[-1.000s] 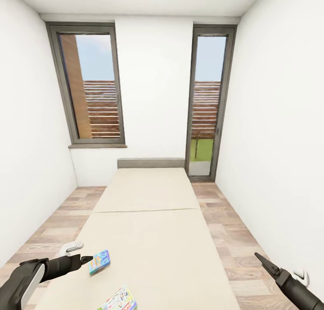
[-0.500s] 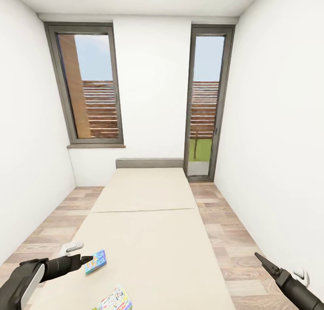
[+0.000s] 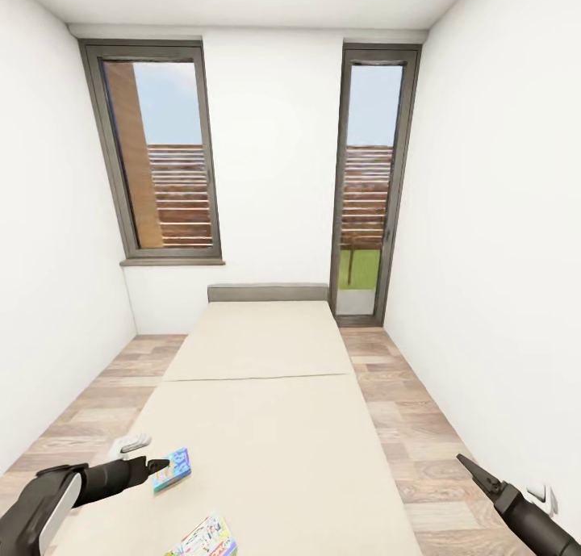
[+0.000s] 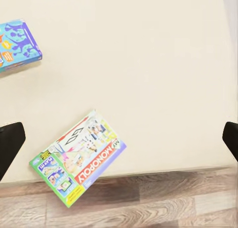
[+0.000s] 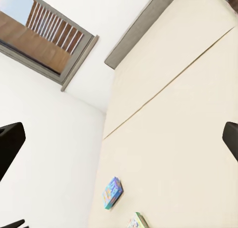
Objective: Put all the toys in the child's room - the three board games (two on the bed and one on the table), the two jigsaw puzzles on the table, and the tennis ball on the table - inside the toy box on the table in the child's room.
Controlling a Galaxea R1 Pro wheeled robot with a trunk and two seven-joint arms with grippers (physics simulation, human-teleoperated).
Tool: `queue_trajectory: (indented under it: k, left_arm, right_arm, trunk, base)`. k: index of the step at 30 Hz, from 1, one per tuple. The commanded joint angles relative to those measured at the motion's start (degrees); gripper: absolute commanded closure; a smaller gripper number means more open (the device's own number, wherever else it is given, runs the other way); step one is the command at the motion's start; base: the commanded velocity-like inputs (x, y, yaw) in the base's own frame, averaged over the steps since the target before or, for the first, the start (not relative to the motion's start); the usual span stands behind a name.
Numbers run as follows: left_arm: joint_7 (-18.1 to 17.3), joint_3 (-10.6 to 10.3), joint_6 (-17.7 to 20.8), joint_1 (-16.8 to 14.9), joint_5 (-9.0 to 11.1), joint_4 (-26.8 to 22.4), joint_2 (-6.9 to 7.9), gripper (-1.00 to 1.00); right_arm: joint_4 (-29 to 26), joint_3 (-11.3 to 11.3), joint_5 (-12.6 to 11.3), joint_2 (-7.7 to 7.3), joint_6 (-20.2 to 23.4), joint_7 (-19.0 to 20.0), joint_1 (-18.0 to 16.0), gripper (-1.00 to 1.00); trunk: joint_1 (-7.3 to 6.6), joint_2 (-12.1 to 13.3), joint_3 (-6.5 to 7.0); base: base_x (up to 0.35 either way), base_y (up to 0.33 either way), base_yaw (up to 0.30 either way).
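Left pincer point(image 3: 159, 463) apart, levelled over bed point(image 3: 266, 427) beside blue board game point(image 3: 173, 469), right pincer point(image 3: 468, 465) apart above floor point(image 3: 420, 435).

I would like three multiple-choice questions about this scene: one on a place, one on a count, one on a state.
1. Where do the board games lie?
A. on the bed
B. on the floor
C. on the windowsill

2. How many board games are on the bed?
A. one
B. two
C. four

3. The left claw is:
A. shut on a game
B. open, holding nothing
C. holding a ball

Answers:
1 A: the blue game and the green-edged game rest on the bed.
2 B: just those two.
3 B: the left claw has its fingers wide apart around nothing.
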Motion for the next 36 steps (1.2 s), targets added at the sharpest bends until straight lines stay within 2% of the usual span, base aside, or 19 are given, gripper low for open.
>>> queue_trajectory:
  k: [1,7,12,29,36]
  left_arm:
    - [-0.19,0.19,0.82,-0.01,0.23,0.01,-0.19,-1.00]
    - [-0.36,0.37,5.98,-0.10,0.55,-0.61,-0.43,-1.00]
    - [-0.53,0.43,8.63,-0.23,0.90,-1.16,-0.47,-1.00]
    - [-0.85,0.50,9.29,-0.39,1.01,-1.26,-1.86,-1.00]
    - [-0.72,0.46,9.24,-0.39,1.01,-0.99,-3.54,-1.00]
  right_arm:
    - [-0.04,-0.03,-0.40,0.01,0.43,-0.04,0.02,-1.00]
    - [-0.03,-0.03,-0.40,-0.01,0.50,-0.05,0.02,-1.00]
    - [-0.02,-0.03,-0.40,-0.01,0.46,-0.05,0.02,-1.00]
    - [-0.07,-0.03,-0.32,-0.01,0.47,-0.13,0.02,-1.00]
    - [-0.04,-0.09,-0.32,-0.12,0.78,-0.28,0.02,-1.00]
  trunk:
    - [0.02,-0.03,-0.01]
    - [1.12,-2.03,-0.90]
    - [2.22,-4.04,-1.80]
    - [5.95,-10.86,-4.85]
    - [7.49,-13.67,-6.11]
  base:
    - [0.000,0.000,0.000]
    - [0.000,0.000,0.000]
    - [0.000,0.000,0.000]
    - [0.000,0.000,0.000]
    - [0.000,0.000,0.000]
